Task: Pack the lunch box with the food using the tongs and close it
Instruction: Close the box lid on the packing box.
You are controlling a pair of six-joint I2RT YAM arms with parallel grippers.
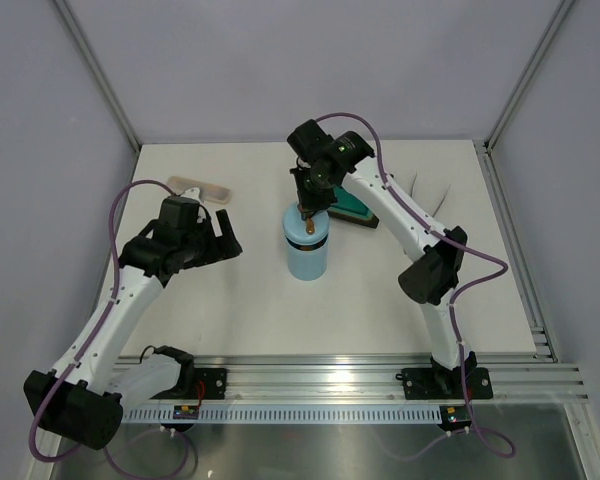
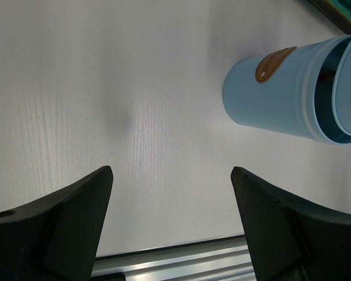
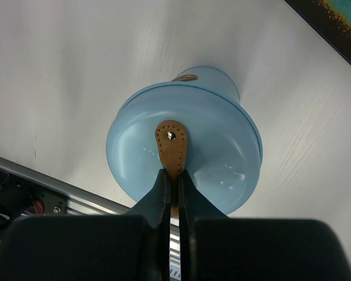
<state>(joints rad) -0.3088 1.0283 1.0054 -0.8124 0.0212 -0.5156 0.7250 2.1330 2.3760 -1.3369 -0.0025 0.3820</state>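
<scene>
One table (image 1: 240, 310): white, with the lunch box near its middle.
Left gripper (image 1: 220, 238): hangs at 9 o'clock of the box, near it but apart. Its jaws are spread wide and empty, probably parked out of the lid's way yet close enough to steady the box.
Right gripper (image 3: 174, 175): directly above the box, clenched tight on the lid's tab.
Lunch box (image 1: 306, 255): light blue, upright, mouth up so the lid can come straight down.
Plate (image 1: 352, 211): teal with a dark rim, at 1 o'clock of the box, partly behind the right arm.
Lid (image 3: 222, 146): round, over the mouth. The left wrist view shows a dark gap at the rim, so it looks not yet seated.
Tab (image 3: 172, 146): brown strap, likely chosen because it is the lid's one pinchable part.
Food: none visible; whether it is inside the box cannot be told.
</scene>
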